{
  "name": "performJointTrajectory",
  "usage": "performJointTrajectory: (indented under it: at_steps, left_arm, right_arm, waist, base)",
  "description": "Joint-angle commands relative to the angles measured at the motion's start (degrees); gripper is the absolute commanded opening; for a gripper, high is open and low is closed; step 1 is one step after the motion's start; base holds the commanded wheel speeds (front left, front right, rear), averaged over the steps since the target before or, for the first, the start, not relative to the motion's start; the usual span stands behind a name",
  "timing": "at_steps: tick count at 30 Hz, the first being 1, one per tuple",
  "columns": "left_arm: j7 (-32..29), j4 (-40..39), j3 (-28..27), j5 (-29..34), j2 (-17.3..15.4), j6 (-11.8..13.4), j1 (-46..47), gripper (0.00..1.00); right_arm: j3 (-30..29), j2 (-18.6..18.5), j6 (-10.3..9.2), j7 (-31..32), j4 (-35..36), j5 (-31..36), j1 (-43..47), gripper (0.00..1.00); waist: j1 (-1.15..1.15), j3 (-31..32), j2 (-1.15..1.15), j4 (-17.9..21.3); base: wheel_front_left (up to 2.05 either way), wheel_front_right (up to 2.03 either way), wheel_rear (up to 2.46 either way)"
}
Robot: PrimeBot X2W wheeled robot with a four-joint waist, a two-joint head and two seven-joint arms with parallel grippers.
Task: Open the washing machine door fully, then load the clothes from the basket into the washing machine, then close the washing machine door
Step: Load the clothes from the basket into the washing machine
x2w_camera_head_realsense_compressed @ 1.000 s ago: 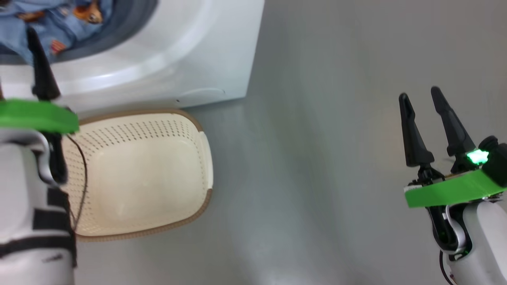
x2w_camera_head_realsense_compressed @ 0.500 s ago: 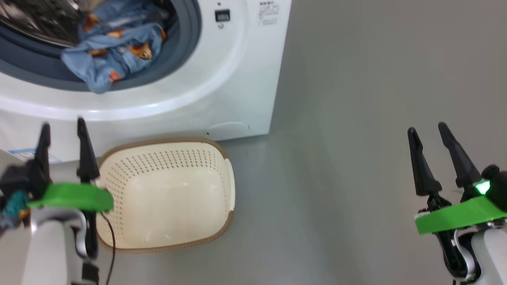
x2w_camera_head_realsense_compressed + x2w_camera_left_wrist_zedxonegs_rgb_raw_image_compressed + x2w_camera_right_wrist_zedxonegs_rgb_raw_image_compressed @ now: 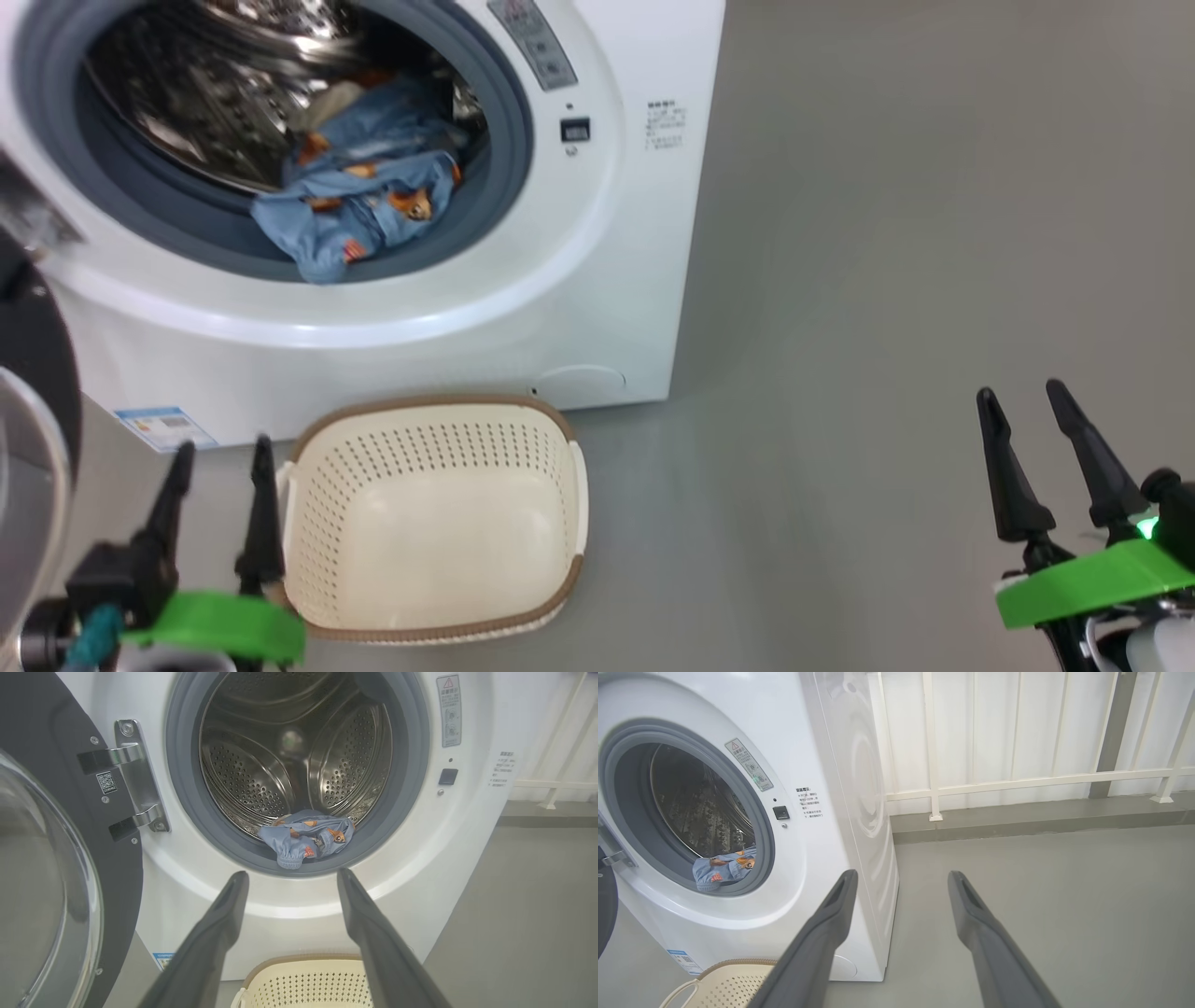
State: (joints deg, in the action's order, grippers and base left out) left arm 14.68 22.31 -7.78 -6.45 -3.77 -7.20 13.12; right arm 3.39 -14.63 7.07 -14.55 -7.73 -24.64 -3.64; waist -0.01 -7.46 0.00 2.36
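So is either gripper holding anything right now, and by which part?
Nothing is held. The left gripper and the right gripper are both open and empty; the clothes lie in the washing machine.

light-blue clothes (image 3: 359, 210) with orange animals, cream basket (image 3: 429, 579), brown rim

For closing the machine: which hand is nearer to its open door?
Left. The left hand is beside the door; the right hand is far off, beyond the basket.

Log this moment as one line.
light-blue printed clothes in steel drum | cream perforated basket empty | black-rimmed door open | left gripper, right gripper open
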Motion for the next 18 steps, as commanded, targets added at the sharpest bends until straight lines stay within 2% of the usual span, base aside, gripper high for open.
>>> performJointTrajectory:
  at_steps: [1,10,18]
  left_arm:
    - [0.3,-2.3,-1.5,-0.1,-1.1,-0.2,-0.9,1.00]
    - [0.3,-8.2,-1.6,-0.9,-0.5,-0.3,-9.2,1.00]
    - [0.3,-11.4,-2.4,-1.1,0.0,-0.1,-11.8,1.00]
  right_arm:
    - [0.6,-1.1,0.42,-0.4,1.3,0.5,0.7,1.00]
    - [-0.9,-0.5,0.42,-0.4,1.9,0.9,4.3,1.00]
    - [-1.2,-0.3,0.42,-0.4,2.2,1.0,4.6,1.00]
  waist:
    - [0.01,2.2,0.00,-1.0]
    - [0.01,4.9,0.00,-2.0]
    - [0.01,4.4,0.00,-1.9]
  base:
    - [0.00,0.00,0.00]
    - [0.00,0.00,0.00]
    - [0.00,0.00,0.00]
